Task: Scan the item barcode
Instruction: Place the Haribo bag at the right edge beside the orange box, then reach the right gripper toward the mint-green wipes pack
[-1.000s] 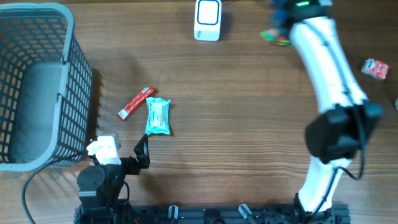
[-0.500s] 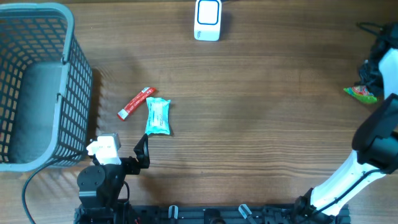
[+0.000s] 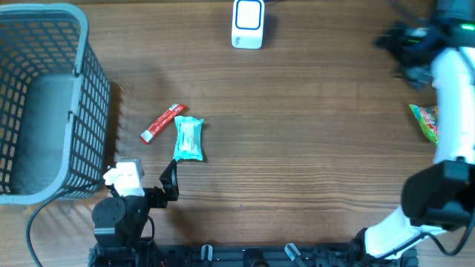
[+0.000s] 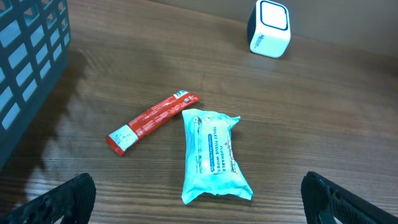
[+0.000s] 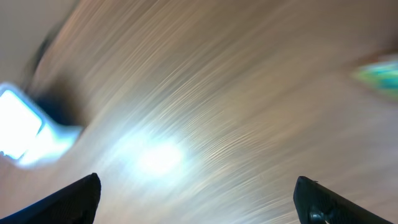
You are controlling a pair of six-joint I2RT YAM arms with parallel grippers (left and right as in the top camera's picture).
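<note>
A green snack packet point(image 3: 425, 121) lies flat on the table at the far right, partly under my right arm, with nothing gripping it. It shows as a green blur point(image 5: 380, 73) in the right wrist view. My right gripper point(image 3: 407, 49) hovers up and to the left of the packet. In its own view the gripper point(image 5: 199, 198) is open and empty. The white barcode scanner point(image 3: 248, 24) stands at the top centre, and is a blur point(image 5: 25, 134) in the right wrist view. My left gripper point(image 4: 199, 198) is open and empty, just short of a teal wipes pack point(image 4: 214, 155).
A red stick packet point(image 3: 162, 122) lies next to the teal wipes pack point(image 3: 188, 139) at the left centre. A tall blue-grey plastic basket point(image 3: 41, 104) fills the left edge. The scanner point(image 4: 270, 28) appears far ahead in the left wrist view.
My right arm swung from beside the scanner to the right edge with the green packet. It opened, left the packet on the table and moved back to the left. The left arm stayed still.
</note>
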